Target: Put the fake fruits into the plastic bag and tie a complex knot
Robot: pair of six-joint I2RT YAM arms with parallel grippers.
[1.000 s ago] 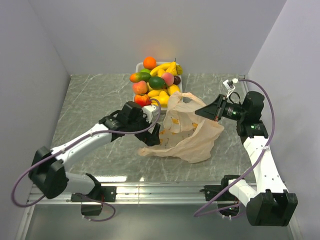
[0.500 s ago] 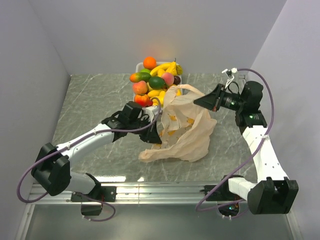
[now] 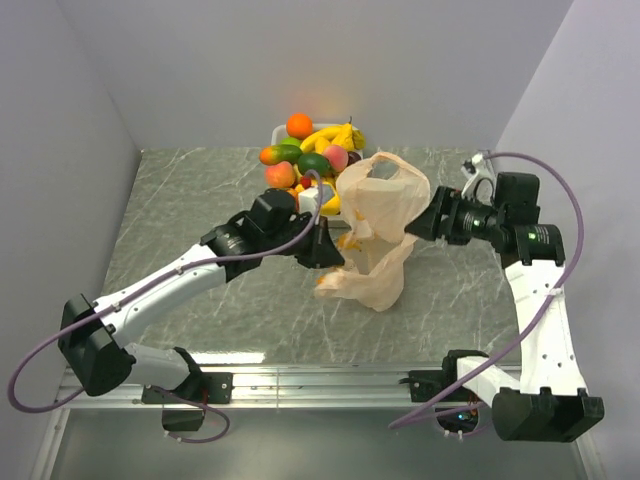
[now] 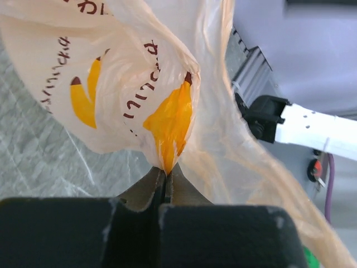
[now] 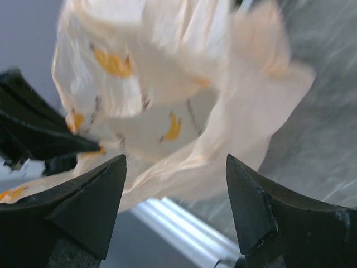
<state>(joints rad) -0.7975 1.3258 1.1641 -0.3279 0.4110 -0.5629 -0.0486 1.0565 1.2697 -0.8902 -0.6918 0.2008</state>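
The peach plastic bag (image 3: 378, 228) hangs lifted over the table's middle, its handle loop (image 3: 385, 166) upright and its lower end hanging clear of the marble. My left gripper (image 3: 326, 250) is shut on a fold of the bag's printed side (image 4: 167, 120); the fingertips (image 4: 166, 174) meet tight on the film. My right gripper (image 3: 433, 222) stands open just right of the bag, and the bag (image 5: 167, 95) lies beyond its spread fingers (image 5: 248, 184), untouched. The fake fruits (image 3: 312, 160) are piled at the back. No knot is in view.
The fruits rest on a white tray (image 3: 277, 132) against the back wall, just behind the left wrist. Grey walls close in the left, back and right sides. An aluminium rail (image 3: 330, 385) runs along the near edge by the arm bases.
My left gripper closed on the bag's side and raised it toward the right. My right gripper let go of the bag, opened and drew back right. The bag went from slumped to hanging upright.
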